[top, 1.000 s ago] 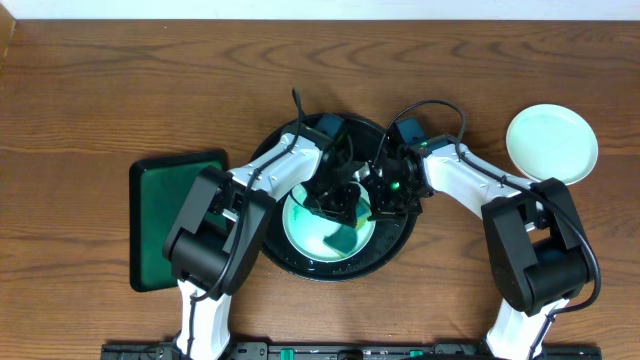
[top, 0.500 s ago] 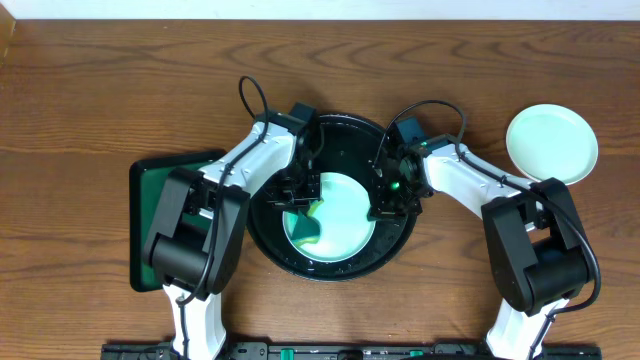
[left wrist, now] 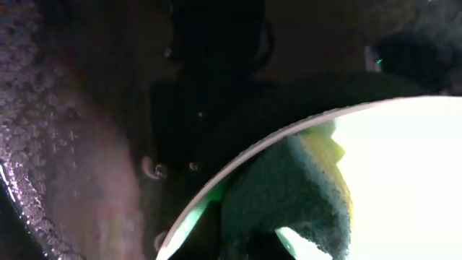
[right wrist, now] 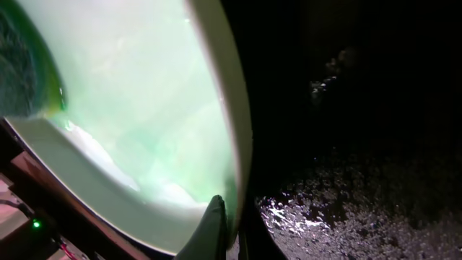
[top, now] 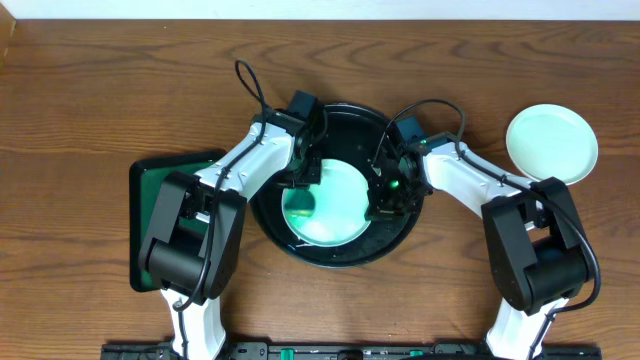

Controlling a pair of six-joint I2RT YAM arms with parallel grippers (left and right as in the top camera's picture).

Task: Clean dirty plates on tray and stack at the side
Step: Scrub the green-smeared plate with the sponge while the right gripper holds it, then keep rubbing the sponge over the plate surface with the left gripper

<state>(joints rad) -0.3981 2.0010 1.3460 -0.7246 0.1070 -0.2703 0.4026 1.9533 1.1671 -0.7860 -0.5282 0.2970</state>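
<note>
A pale-mint plate (top: 335, 200) lies inside the large round black tray (top: 345, 252). My left gripper (top: 304, 186) is shut on a dark green and yellow sponge (top: 299, 207) and presses it on the plate's left part. The sponge also shows in the left wrist view (left wrist: 289, 195) over the plate's rim (left wrist: 404, 173). My right gripper (top: 384, 203) is shut on the plate's right rim; the right wrist view shows the rim pinched between the fingers (right wrist: 232, 230). A second clean plate (top: 551, 143) sits on the table at the far right. A third plate is not visible.
A rectangular green tray (top: 160, 215) lies on the wooden table to the left of the black tray. The black tray's floor looks wet (right wrist: 361, 209). Both arms reach over the black tray from either side.
My left gripper has swept the sponge from the plate's lower middle to its left side. The right gripper has kept its hold on the plate's right rim.
</note>
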